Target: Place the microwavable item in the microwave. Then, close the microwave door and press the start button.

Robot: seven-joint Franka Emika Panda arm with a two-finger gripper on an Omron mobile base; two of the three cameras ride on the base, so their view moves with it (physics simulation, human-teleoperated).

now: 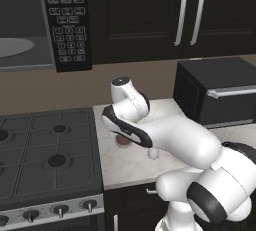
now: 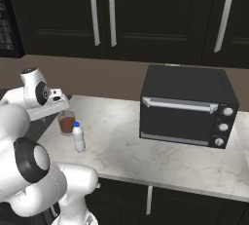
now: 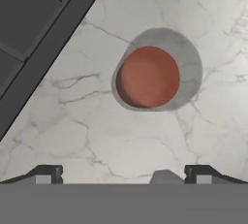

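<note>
On marble counter [image 2: 146,151] | tumbler [image 2: 66,123] beside stove [image 1: 45,160] | dark cabinets [image 2: 146,14] above

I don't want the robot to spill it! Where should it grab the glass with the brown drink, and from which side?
Probably from above, fingers closing on opposite sides of the glass wall just below the rim. It stands upright with its mouth open, and the gripper already looks straight down on it, jaws apart. The white bottle stands close beside it, so a sideways approach looks riskier.

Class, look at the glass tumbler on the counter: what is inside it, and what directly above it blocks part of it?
The tumbler holds reddish-brown liquid, seen from above. In the left base view the arm's hand hangs over it, hiding most of the glass.
</note>
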